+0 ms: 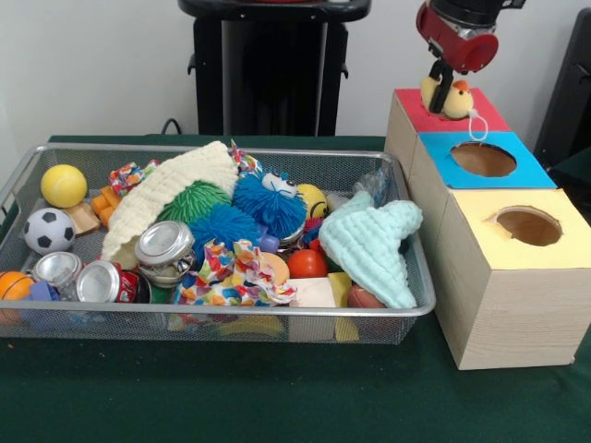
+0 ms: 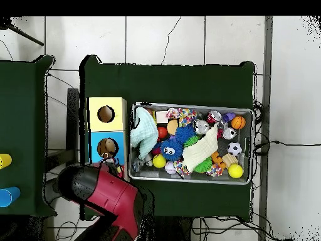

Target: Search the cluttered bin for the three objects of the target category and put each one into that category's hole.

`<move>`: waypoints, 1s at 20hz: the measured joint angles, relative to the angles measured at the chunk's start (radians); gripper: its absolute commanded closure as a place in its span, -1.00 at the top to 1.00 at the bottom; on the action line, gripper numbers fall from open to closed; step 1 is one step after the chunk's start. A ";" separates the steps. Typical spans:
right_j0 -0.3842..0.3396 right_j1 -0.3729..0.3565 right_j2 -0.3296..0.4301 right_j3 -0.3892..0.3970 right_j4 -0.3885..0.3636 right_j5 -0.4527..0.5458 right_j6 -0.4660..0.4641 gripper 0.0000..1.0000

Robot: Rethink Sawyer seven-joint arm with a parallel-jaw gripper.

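My gripper (image 1: 445, 92) is shut on the yellow duck (image 1: 457, 101) and holds it right over the red-painted top (image 1: 489, 116) of the far wooden box. The duck hides the red hole. The wire-mesh basket (image 1: 231, 152) is at the left, full of toys; it also shows in the overhead view (image 2: 188, 105). No brown monkey or striped tiger shows plainly among the clutter. In the overhead view my red arm (image 2: 110, 194) covers the red box.
The blue-surround hole (image 1: 483, 159) and the yellow-surround hole (image 1: 528, 225) lie in a row nearer the camera. The basket holds a fuzzy blue ball (image 1: 268, 203), a yellow ball (image 1: 63, 185), a soccer ball (image 1: 48, 230), cans (image 1: 97, 281) and a mint cloth (image 1: 374, 245).
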 measured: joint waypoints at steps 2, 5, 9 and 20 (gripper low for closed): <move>0.000 0.006 0.005 0.000 0.008 -0.001 0.001 -1.00; 0.000 0.021 0.017 0.001 0.027 -0.012 0.001 -1.00; 0.003 0.041 0.023 0.001 0.039 -0.013 0.001 -1.00; 0.010 0.052 0.024 0.001 0.047 -0.013 0.001 -1.00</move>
